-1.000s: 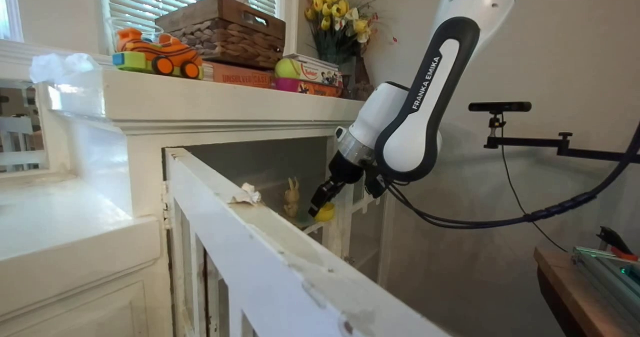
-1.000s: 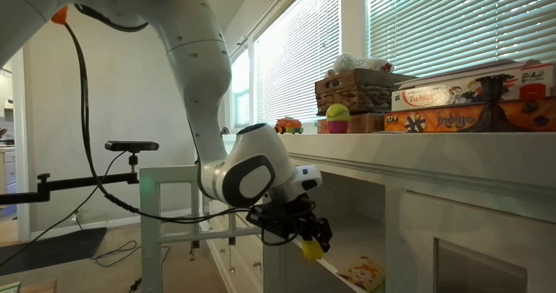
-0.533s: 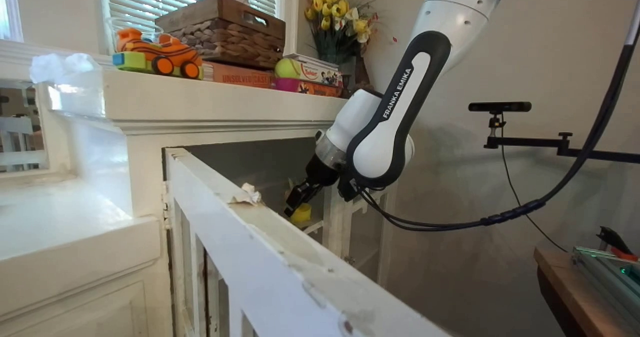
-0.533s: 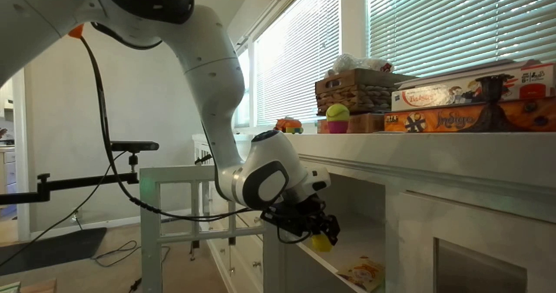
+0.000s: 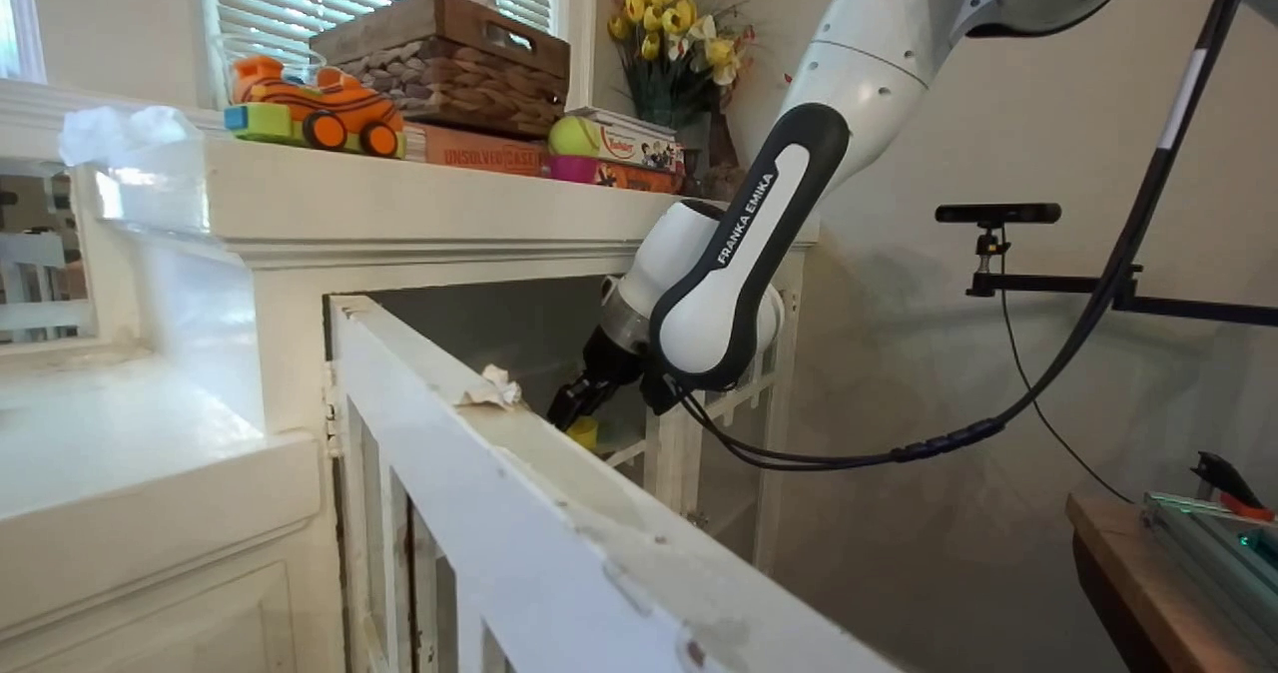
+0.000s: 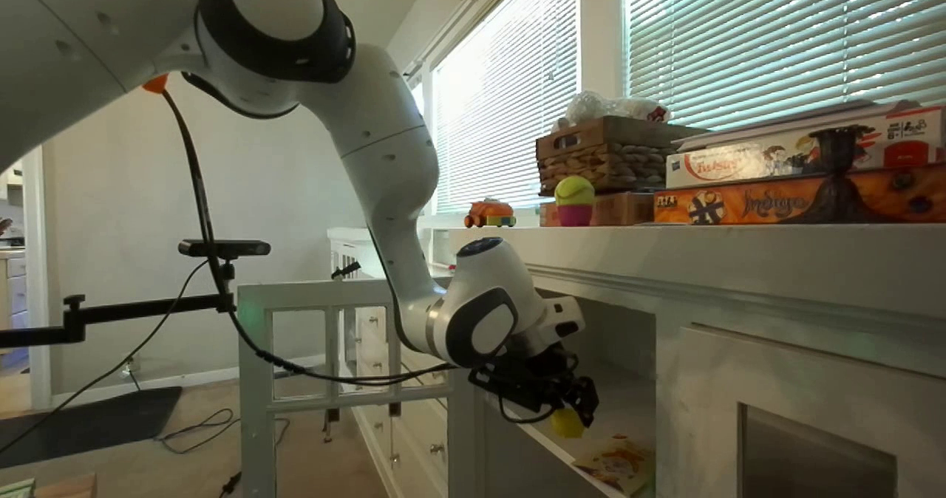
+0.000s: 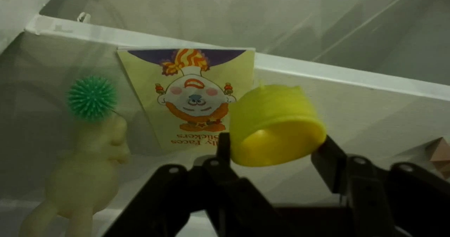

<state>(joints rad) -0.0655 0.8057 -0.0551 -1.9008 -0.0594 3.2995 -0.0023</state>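
Yellow cup (image 7: 270,107), black pincer (image 7: 274,147), green ball (image 7: 92,98), pale-yellow booklet (image 7: 195,100) with orange-striped print, dark-striped orange toy (image 5: 319,112)

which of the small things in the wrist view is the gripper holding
The hollow yellow piece, open end showing: it alone is pinched in the gripper. The green spiky ball, cream figure and sticker booklet are outside its grip.

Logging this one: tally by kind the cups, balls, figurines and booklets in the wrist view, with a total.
Yellow cup: 1, held in the end effector
Green spiky ball: 1
Pale figurine: 1
Sticker booklet: 1
Total: 4
Not counted: a brown item cut off at the right edge, kind unclear.
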